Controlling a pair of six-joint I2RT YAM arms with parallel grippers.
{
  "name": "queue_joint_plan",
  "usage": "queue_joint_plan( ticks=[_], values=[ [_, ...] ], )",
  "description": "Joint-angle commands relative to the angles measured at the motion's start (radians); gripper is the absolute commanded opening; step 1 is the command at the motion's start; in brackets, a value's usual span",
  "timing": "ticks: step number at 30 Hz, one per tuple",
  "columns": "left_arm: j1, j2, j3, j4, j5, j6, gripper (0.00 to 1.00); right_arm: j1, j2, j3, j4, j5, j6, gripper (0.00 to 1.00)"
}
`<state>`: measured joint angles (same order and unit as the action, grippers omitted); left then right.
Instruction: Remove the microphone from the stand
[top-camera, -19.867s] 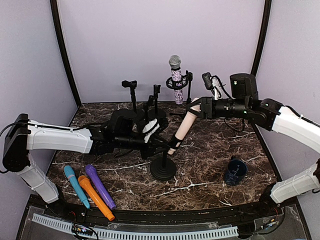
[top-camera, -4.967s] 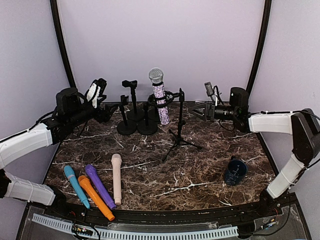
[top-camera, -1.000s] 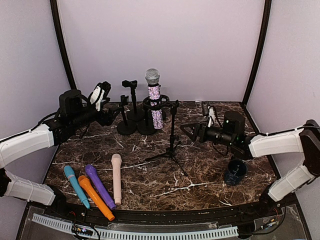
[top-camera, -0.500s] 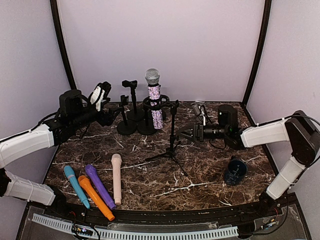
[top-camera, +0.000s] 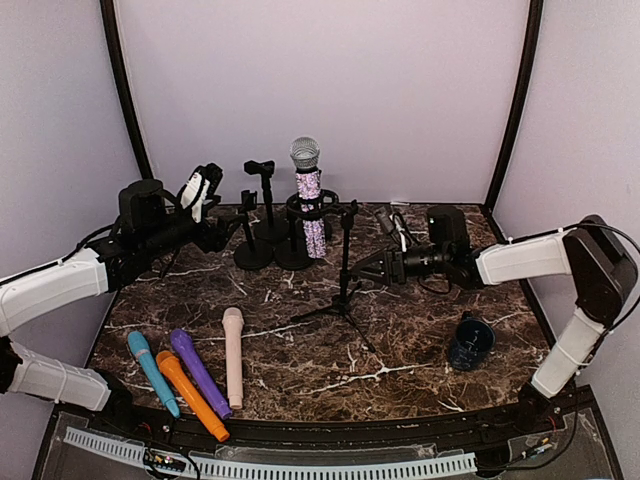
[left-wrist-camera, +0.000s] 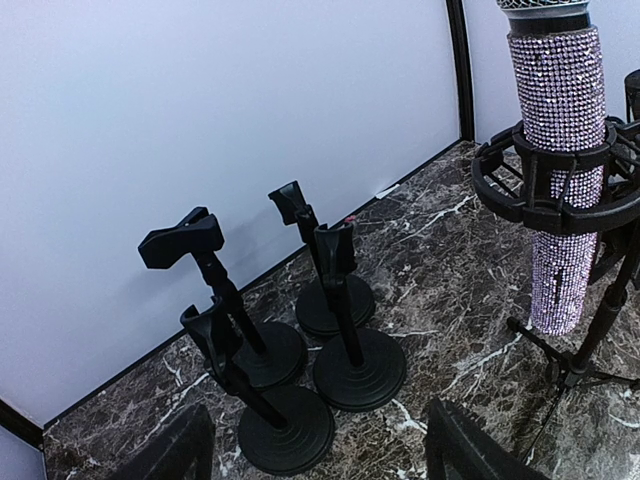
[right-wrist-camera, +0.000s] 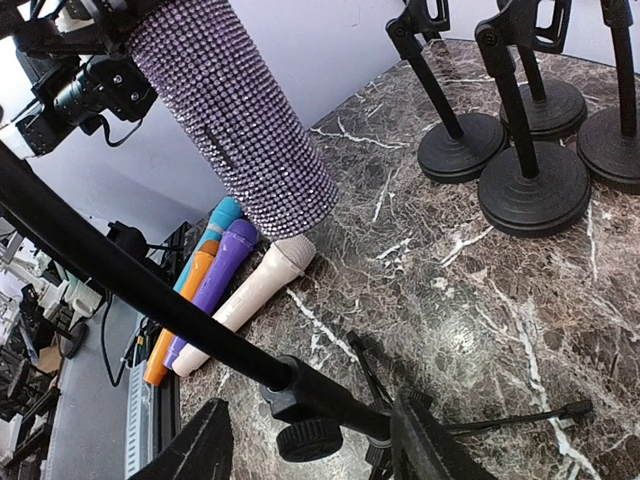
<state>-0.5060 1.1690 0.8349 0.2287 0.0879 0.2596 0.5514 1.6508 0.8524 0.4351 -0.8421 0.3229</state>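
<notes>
Microphone (top-camera: 309, 192) in stand (top-camera: 345, 252) — right end effector (top-camera: 368, 268) maybe touching

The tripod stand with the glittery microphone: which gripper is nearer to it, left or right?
Right. The right gripper is close beside the pole of the tripod stand, on its right. The left gripper hangs farther away at the left, beyond the round-base stands.

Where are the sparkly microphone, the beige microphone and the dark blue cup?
sparkly microphone (top-camera: 309, 186), top view, glittery handle above the holder ring.
beige microphone (top-camera: 233, 355), top view, middle of its handle.
dark blue cup (top-camera: 468, 352), top view, outer wall.
</notes>
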Motion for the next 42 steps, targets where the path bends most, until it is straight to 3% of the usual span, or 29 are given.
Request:
queue_joint_plan(
  ticks=[1, 9, 23, 35, 42],
  values=[
    [-0.006, -0.008, -0.011, 0.0, -0.004, 0.016, 0.75, -0.005, 0.029, 0.035, -0.035, -0.027, -0.048, 0.52],
    [-0.006, -0.008, -0.011, 0.0, -0.006, 0.019, 0.75, -0.005, 0.058, 0.063, -0.056, -0.063, -0.063, 0.45],
    [-0.006, -0.002, -0.013, 0.0, -0.011, 0.024, 0.75, -0.004, 0.054, 0.039, -0.031, -0.085, -0.058, 0.2],
    [-0.008, 0.0, -0.013, 0.001, -0.012, 0.024, 0.75, 0.029, -0.019, -0.036, 0.008, 0.071, -0.097, 0.08],
    [-0.008, 0.003, -0.014, 0.001, -0.011, 0.024, 0.75, 0.081, -0.056, -0.085, -0.001, 0.218, -0.145, 0.07]
  ],
)
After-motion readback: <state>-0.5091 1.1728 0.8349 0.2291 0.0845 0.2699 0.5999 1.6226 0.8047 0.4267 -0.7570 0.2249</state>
